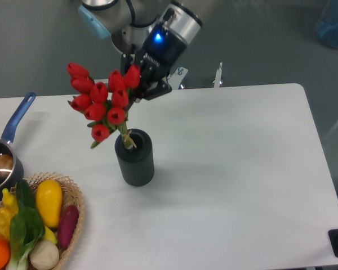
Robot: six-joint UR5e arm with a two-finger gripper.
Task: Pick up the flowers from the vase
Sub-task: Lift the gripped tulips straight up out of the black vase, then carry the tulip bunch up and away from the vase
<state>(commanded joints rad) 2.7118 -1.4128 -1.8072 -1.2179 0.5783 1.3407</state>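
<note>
The flowers [101, 100], a bunch of red closed tulip buds on green stems, hang tilted to the left above the table. My gripper [139, 85] is shut on the bunch at its upper right. Only the stem ends still reach the round mouth of the vase [135, 157], a dark grey ribbed cylinder standing upright on the white table. The buds hide part of the gripper's fingers.
A blue-handled saucepan [5, 152] sits at the left table edge. Below it a wicker basket [72, 194] holds colourful vegetables at the front left corner. The arm's base stands behind the table's far edge.
</note>
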